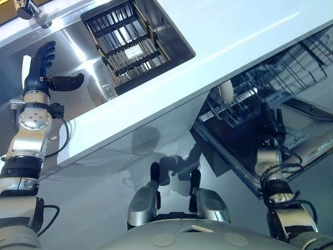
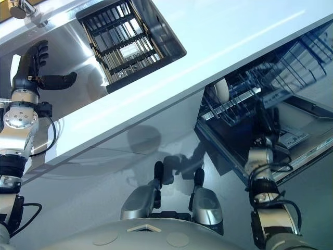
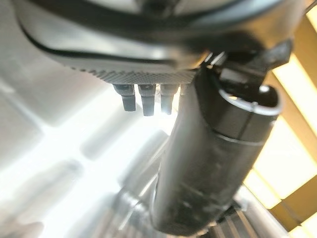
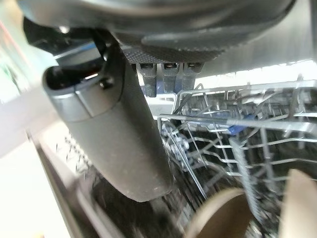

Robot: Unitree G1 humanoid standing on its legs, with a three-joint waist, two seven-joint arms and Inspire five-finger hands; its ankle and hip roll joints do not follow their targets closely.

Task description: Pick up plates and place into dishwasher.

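Observation:
A white plate (image 1: 226, 92) stands on edge in the wire rack (image 1: 244, 107) of the open dishwasher at the right. My right hand (image 1: 271, 125) reaches into that rack, just right of the plate, open and holding nothing. In the right wrist view its thumb (image 4: 116, 134) sticks out beside the straight fingers (image 4: 163, 74), with the rack's wires (image 4: 223, 129) and the rims of two pale plates (image 4: 223, 218) past them. My left hand (image 1: 41, 67) hangs over the steel sink (image 1: 78, 49) at the far left, open, thumb (image 1: 67, 82) out sideways, nothing in it.
A black dish rack (image 1: 130, 41) sits in the sink's right half, and a tap (image 1: 26, 10) stands at the back left. A white counter (image 1: 234, 36) runs between the sink and the dishwasher. The lowered dishwasher door (image 1: 307, 140) lies at the right.

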